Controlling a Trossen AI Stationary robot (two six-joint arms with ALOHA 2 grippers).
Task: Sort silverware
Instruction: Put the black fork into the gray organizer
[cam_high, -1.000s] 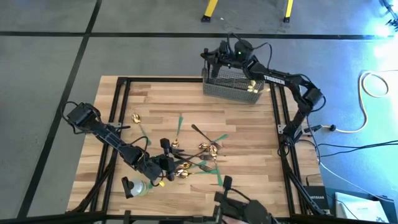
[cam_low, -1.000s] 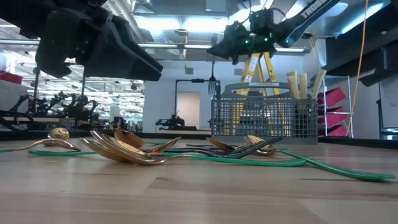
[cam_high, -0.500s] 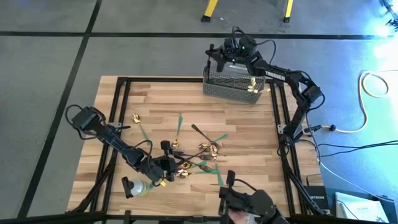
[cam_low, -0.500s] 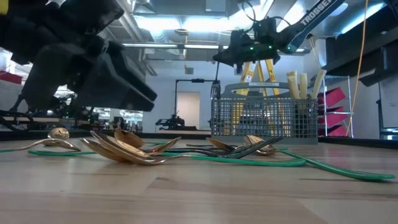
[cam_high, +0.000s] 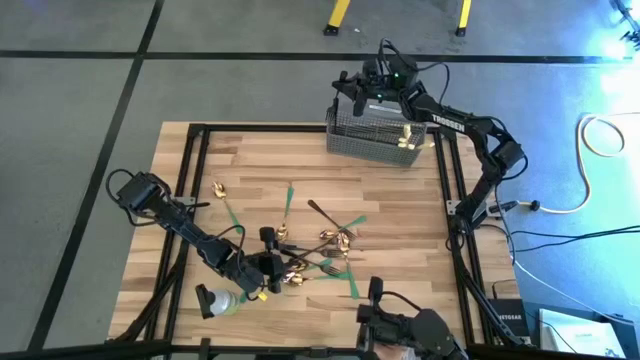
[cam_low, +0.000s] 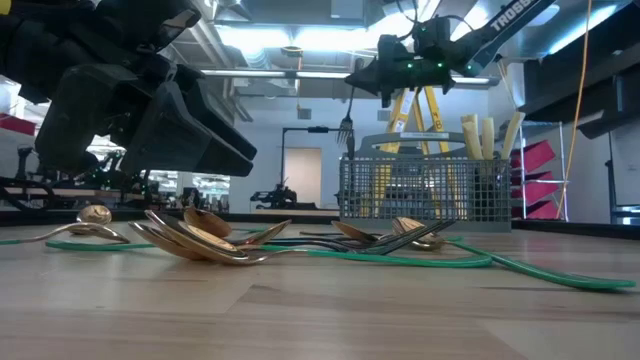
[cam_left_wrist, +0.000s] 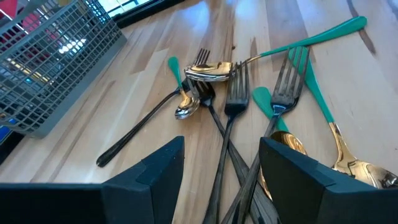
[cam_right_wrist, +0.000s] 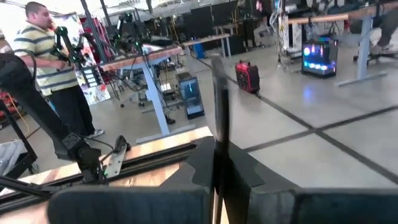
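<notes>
High view: the right gripper (cam_high: 372, 82) is seen shifted further toward the far corner of the wire basket (cam_high: 380, 140) than a second ago, now above its far edge. The left gripper (cam_high: 262, 268) has come down a little and is parked over the cutlery pile (cam_high: 315, 250) on the counter (cam_high: 400, 210).

Low view: a dark fork (cam_low: 346, 115) is pinched in the right jaws, hanging straight below them, long axis vertical, tines down. It hangs a little higher above the basket rim than half a second ago, so it is judged not yet released. Cream-handled knives (cam_low: 490, 135) already stand upright in the basket's other end. Gold spoons (cam_low: 200, 235) and forks remain on the counter below the left jaws.

Left wrist view: left jaws are spread, nothing between them. Just ahead of the gap lie dark forks (cam_left_wrist: 233, 102), long axes running roughly away from the jaws, tines at the far end; a gold spoon (cam_left_wrist: 348, 155) lies beside one jaw.

Right wrist view: right jaws are pressed onto the fork's handle (cam_right_wrist: 219, 99), which runs straight out from between them.
</notes>
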